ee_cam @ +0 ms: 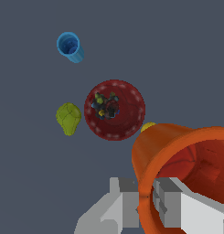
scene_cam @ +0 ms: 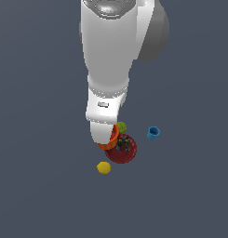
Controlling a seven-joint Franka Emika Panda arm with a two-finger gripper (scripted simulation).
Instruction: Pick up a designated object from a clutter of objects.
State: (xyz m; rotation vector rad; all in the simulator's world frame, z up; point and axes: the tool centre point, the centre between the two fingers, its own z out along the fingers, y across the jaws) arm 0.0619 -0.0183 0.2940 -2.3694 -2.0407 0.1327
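Note:
The orange cup (ee_cam: 177,160) is large and close in the wrist view, showing its ribbed outside and red-brown inside. My gripper (ee_cam: 144,197) is shut on its rim, with one finger (ee_cam: 125,196) outside the wall and the other inside. The cup looks raised above the other items. In the exterior view only a bit of the orange cup (scene_cam: 114,137) shows below the white hand; the fingers are hidden there.
The dark red bowl (scene_cam: 121,148) (ee_cam: 114,109) with small bits inside lies under the cup. The blue cup (scene_cam: 153,133) (ee_cam: 69,46), the green leaf-like piece (scene_cam: 121,126) (ee_cam: 68,118) and the yellow ball (scene_cam: 103,168) (ee_cam: 147,126) lie around it on the grey floor.

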